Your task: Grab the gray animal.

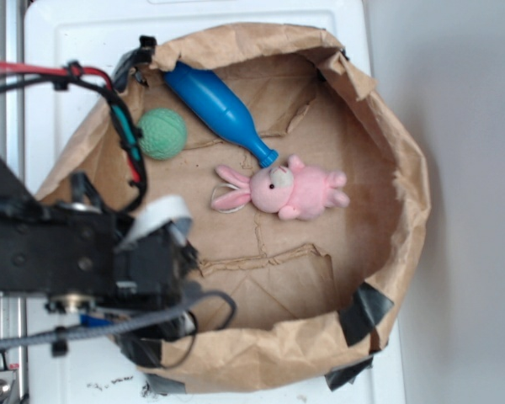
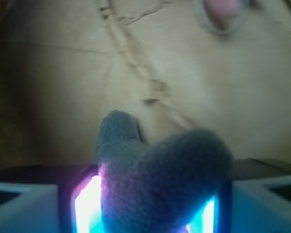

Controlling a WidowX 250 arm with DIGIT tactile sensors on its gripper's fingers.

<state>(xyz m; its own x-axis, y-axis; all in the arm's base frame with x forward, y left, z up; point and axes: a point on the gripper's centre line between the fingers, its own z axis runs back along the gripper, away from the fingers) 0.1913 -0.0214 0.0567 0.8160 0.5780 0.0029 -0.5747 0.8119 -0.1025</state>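
Observation:
In the wrist view the gray animal (image 2: pixel 160 170) is a fuzzy dark-gray plush filling the space between my gripper's (image 2: pixel 146 208) glowing pads (image 2: pixel 86 206). Both pads press against its sides, and two rounded limbs stick up past the fingertips over the brown paper floor (image 2: pixel 63 73). In the exterior view the gripper (image 1: pixel 170 237) sits at the left inside of the paper-lined bin, and the arm hides the gray animal there.
A pink bunny (image 1: pixel 290 189) lies mid-bin, and its ear (image 2: pixel 222 12) shows at the top of the wrist view. A blue bowling pin (image 1: pixel 219 105) and a green ball (image 1: pixel 162 133) lie at the upper left. Crumpled paper walls (image 1: pixel 404 177) ring the bin, patched with black tape (image 1: pixel 364 310).

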